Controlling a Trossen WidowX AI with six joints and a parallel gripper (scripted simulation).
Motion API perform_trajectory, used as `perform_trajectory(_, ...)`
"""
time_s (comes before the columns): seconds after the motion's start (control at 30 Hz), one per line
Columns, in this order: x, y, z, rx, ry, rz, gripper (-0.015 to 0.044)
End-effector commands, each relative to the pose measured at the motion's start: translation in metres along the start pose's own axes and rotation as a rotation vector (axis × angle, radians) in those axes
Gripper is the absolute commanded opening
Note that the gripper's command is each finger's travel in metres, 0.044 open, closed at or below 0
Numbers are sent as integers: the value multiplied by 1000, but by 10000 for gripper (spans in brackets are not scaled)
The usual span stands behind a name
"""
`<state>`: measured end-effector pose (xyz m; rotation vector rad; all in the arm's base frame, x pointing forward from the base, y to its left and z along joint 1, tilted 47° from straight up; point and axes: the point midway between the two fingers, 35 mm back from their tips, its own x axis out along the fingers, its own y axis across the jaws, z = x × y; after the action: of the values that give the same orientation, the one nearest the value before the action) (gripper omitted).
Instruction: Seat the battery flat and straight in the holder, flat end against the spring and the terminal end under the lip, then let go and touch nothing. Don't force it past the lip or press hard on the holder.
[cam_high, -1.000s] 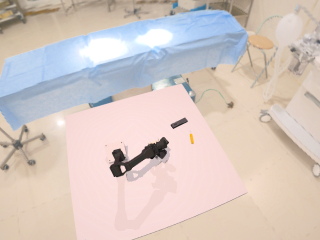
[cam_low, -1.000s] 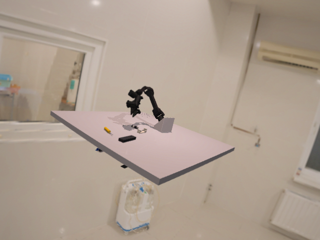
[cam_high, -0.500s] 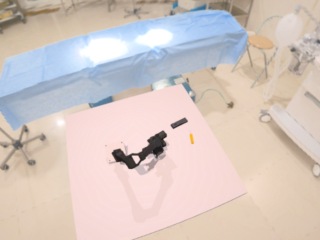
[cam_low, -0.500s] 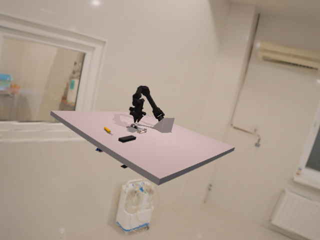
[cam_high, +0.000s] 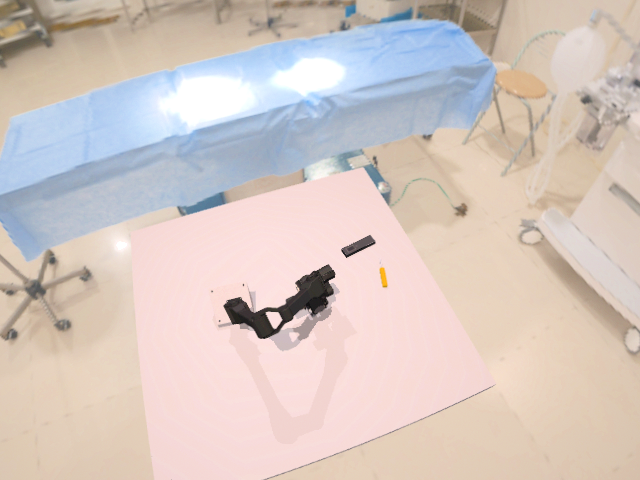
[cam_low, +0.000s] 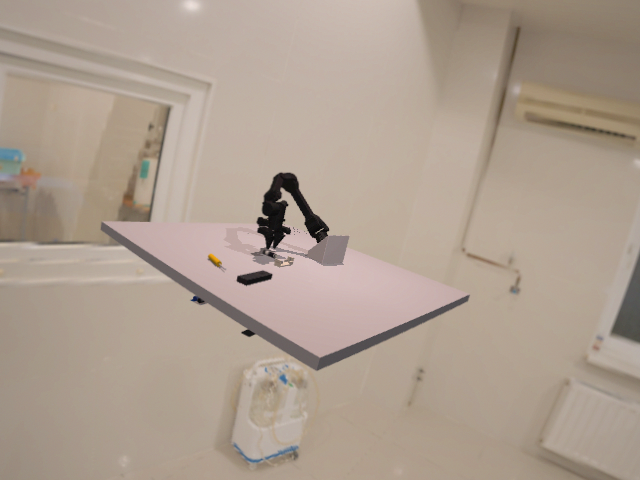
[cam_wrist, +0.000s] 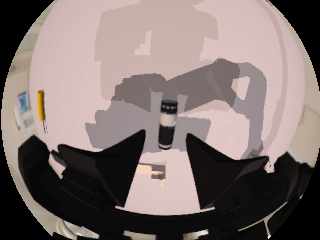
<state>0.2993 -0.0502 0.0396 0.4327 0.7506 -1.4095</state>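
Observation:
The battery, black with a white band, lies on the table. In the wrist view it is upright in the picture, between and just beyond the fingertips. My gripper points down close above it, fingers part open, with visible gaps on both sides of the battery. The small cream holder lies beside the battery, separate from it. In the wrist view it is low between the fingers and partly hidden by the left one. The arm hides battery and holder in the top view. Spring and lip cannot be made out.
A black oblong block lies beyond the holder. A yellow-handled tool lies near the table edge. A pale wedge-shaped block stands by the arm's base.

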Motion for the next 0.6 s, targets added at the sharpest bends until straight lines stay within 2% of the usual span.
perform_trajectory(0.0,8,-1,-1,-11,-6,-5,227)
perform_trajectory(0.57,32,-2,-1,-11,-8,-6,227)
